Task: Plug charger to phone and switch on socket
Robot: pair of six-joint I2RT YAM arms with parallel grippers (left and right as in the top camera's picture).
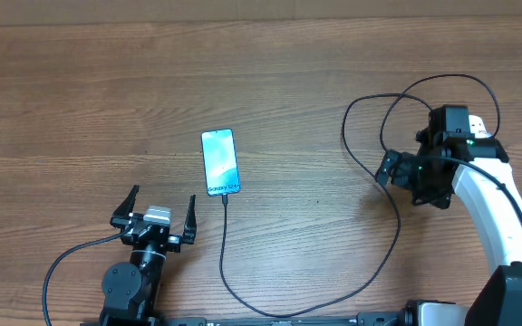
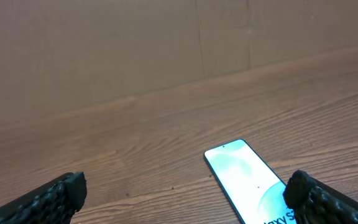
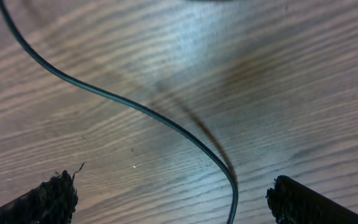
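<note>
Overhead view, starting on my left: the table (image 1: 71, 81) shows bare wood along its left side and across the far edge, so I have open room there. The left gripper (image 1: 164, 194) sits close to the near edge with its jaws spread wide and nothing between them. My left wrist view agrees, with both fingers (image 2: 55, 196) low in the frame's corners, far apart.

The phone (image 1: 220, 162) lies flat just beyond that gripper and slightly to its right. Its screen is lit, its long sides run away from me, and the "Galaxy" end is nearest. From overhead there is a gap between it and the gripper.

The charger (image 1: 224, 237) meets the phone's near short edge, but I cannot tell whether its tip is fully seated. From there the cable runs toward the near table edge and curves right along it. It then climbs back up the table and loops around the right arm (image 1: 492, 195). Between the phone and that rising stretch I see a wide patch of bare wood.

In the right wrist view the right gripper (image 3: 173, 190) is released, jaws wide. The cable snakes across the wood between the fingers and touches neither.
</note>
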